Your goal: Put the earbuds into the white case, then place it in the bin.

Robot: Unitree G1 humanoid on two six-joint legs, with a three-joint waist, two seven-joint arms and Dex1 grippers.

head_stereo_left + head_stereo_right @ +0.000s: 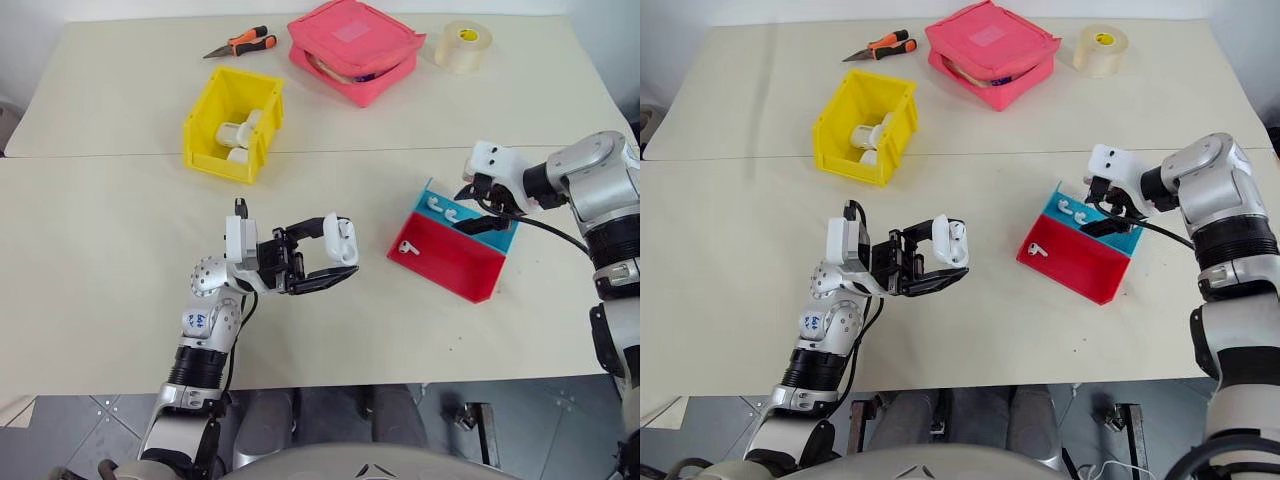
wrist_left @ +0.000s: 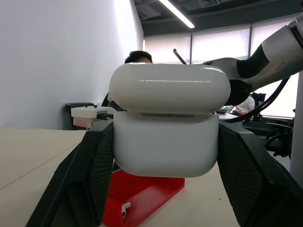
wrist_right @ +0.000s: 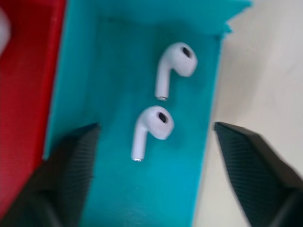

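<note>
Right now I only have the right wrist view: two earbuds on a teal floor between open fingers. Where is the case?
Observer: The case is held up off the table in the left gripper, shut on its sides, lid open.
Operator: Are those two the only earbuds?
Observer: No, a third earbud lies in the red half of the tray; the two earbuds are in the blue half.
Operator: Is the bin empty?
Observer: No, the yellow bin at the far side already holds white items; I cannot tell what they are.
</note>
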